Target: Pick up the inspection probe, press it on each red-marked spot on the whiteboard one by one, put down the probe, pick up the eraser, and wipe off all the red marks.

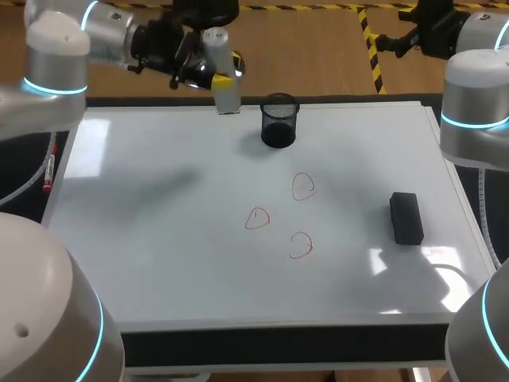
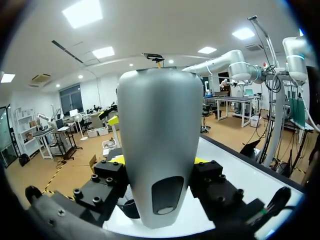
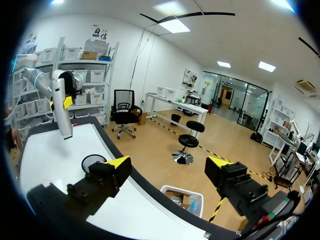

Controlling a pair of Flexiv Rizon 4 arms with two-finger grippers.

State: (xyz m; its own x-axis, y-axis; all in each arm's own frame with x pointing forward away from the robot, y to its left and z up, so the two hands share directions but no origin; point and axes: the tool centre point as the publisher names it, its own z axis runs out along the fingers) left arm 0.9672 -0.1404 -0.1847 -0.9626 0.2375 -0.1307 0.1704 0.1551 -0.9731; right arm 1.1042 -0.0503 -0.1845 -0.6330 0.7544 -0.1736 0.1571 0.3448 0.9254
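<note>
My left gripper [image 1: 216, 78] is shut on the inspection probe [image 1: 223, 79], a pale grey tapered cylinder. It hangs upright over the whiteboard's [image 1: 159, 239] back edge, just left of the mesh cup. In the left wrist view the probe [image 2: 157, 145] fills the space between the fingers. Three red marks lie right of centre on the board: one [image 1: 303, 186], another [image 1: 257, 218], the third [image 1: 301, 245]. The black eraser [image 1: 406, 217] lies near the board's right edge. My right gripper [image 3: 167, 165] stands open and holds nothing, off beyond the table's back right corner; from there the probe [image 3: 63, 112] shows at a distance.
A black mesh cup [image 1: 279, 121] stands at the board's back middle, right of the probe, and shows as the cup [image 3: 93, 162] from the right wrist. A red marker [image 1: 49, 171] lies beside the board's left edge.
</note>
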